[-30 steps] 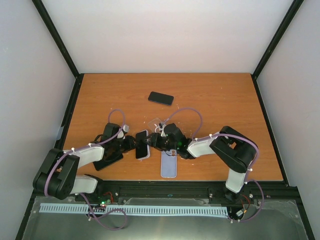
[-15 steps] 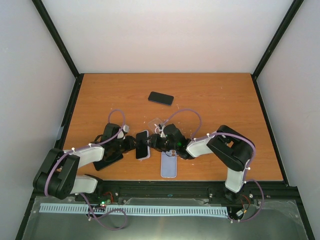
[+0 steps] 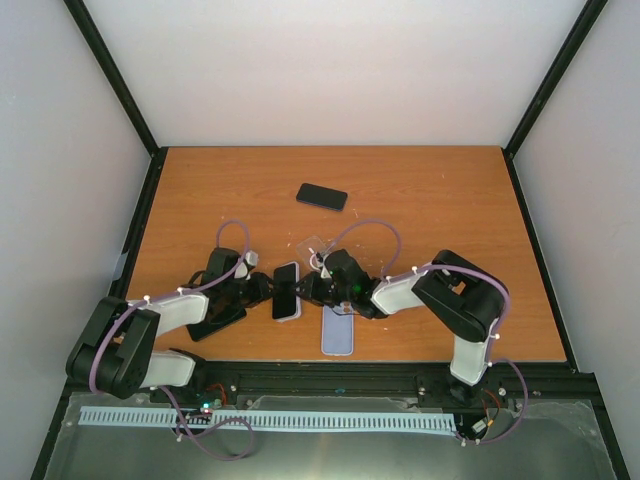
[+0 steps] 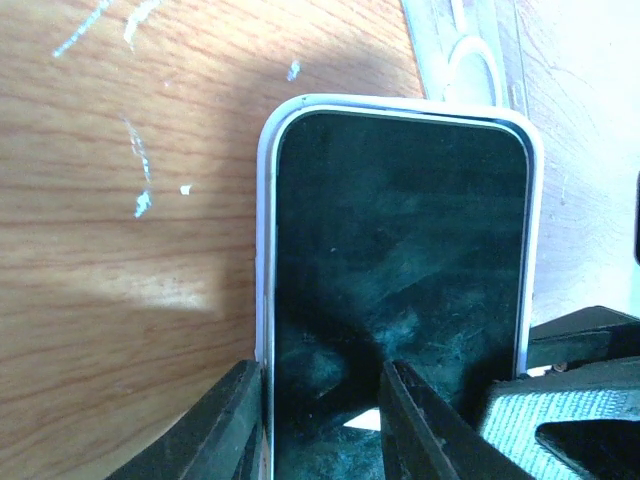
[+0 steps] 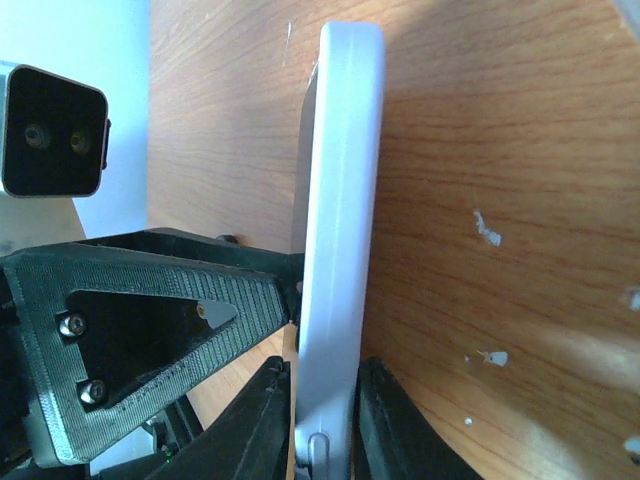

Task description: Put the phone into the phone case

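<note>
Left wrist view shows the phone (image 4: 400, 260) inside the case (image 4: 400, 104), far corners seated, near end hidden. Here the left jaws are part open at the phone, the right jaws pinch the case. Probably only final pressing is left.

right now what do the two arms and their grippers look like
The left arm and right arm have black joints and white links, each with a purple cable looped along it, held by white ties. The fingers are black plastic.
</note>
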`<state>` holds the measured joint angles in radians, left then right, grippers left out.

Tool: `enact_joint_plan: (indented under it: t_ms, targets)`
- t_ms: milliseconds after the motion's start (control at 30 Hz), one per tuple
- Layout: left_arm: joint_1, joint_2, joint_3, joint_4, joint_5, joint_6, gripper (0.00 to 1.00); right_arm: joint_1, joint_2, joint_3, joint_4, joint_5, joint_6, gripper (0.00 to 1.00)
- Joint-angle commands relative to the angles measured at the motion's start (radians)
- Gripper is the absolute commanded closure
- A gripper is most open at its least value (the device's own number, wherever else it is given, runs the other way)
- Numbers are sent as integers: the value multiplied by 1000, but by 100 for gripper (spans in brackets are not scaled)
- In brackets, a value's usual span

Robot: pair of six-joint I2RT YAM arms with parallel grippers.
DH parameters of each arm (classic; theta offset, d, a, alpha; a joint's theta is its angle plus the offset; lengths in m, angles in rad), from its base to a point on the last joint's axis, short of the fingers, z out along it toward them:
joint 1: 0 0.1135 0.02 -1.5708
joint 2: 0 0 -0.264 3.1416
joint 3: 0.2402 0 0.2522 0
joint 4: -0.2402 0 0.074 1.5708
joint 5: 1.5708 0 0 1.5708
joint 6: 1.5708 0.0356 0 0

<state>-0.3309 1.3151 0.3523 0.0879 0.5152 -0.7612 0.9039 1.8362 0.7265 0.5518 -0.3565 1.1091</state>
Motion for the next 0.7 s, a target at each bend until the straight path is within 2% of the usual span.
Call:
enact_joint_plan:
  t_ms: [0,200,333,467,667]
  targets:
    - [-17,-12,0,44,88,-28,66,12,18,28,34,-35,-11,82]
    - [-17,-44,14,23,105,-39,65,7,-16,7,43,-32,-27,91]
    - [-17,-109,63,-63,87,-20,53,-10,-81,-17,40,-48,-56,92]
    - [-16,-214,115,-126,87,-9,34,-32,-185,-53,34,-78,-95,95]
    - [5,-335,194,-206,145,14,18,-76,-344,-113,47,-193,-115,94]
